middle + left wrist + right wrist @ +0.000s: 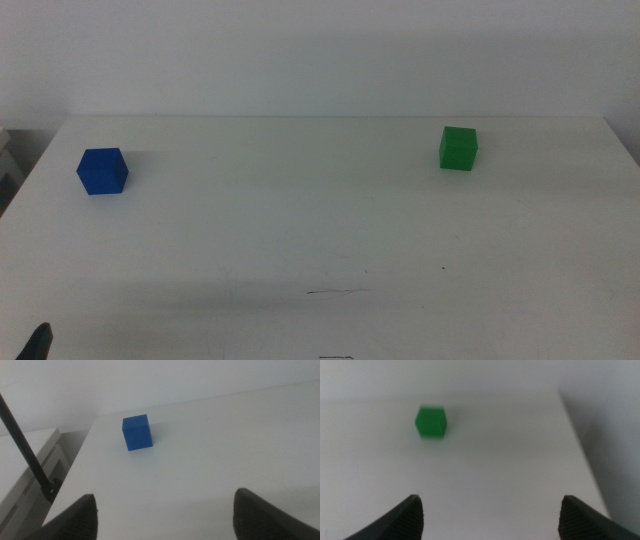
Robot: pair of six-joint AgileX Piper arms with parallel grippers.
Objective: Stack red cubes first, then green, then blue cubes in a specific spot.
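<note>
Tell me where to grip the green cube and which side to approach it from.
Take the green cube across two opposite vertical faces, coming from above with the right gripper, whose jaws stand open. It sits flat on the white table with bare surface all round, so either pair of faces looks reachable. Its flat matte sides should seat the jaws squarely.
</note>
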